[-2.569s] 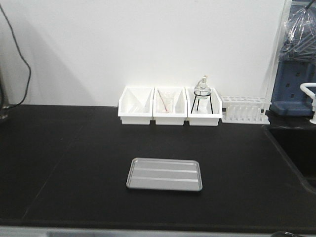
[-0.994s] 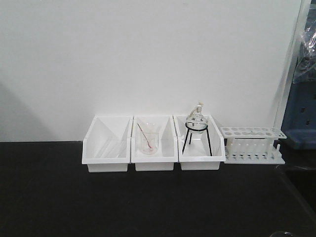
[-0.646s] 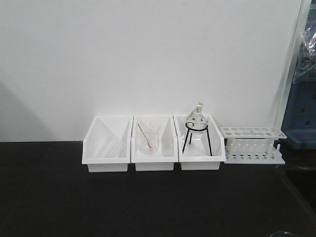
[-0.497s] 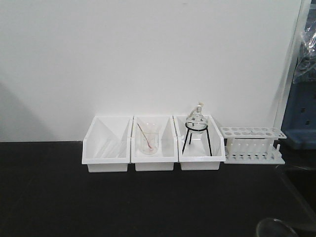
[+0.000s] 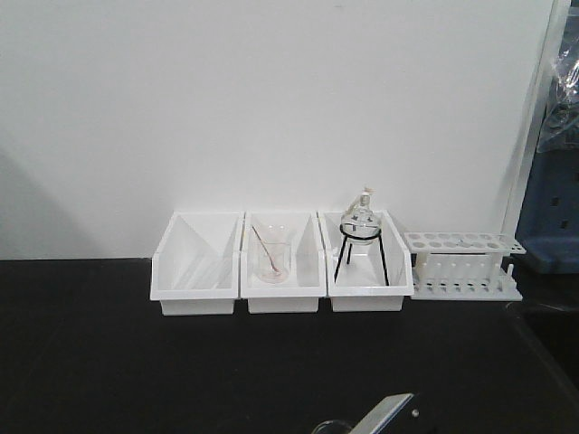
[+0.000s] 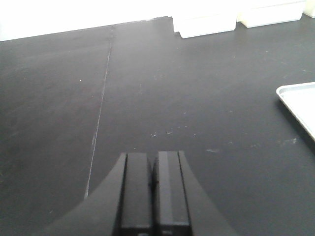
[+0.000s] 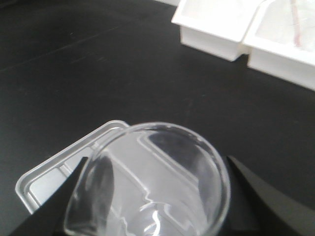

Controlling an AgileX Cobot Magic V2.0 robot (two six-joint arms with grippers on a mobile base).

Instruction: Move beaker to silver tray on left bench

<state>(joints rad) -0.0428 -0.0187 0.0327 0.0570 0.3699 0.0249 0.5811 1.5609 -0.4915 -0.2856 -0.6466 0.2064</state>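
Beaker held over tray

My right gripper is clamped on the beaker, rim up, above the silver tray. My left gripper has fingers pressed together, holding nothing, over the left bench. Farther back, three white bins and a test tube rack stand along the wall.

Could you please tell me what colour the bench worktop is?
Matte black worktop, clearest in the left wrist view.
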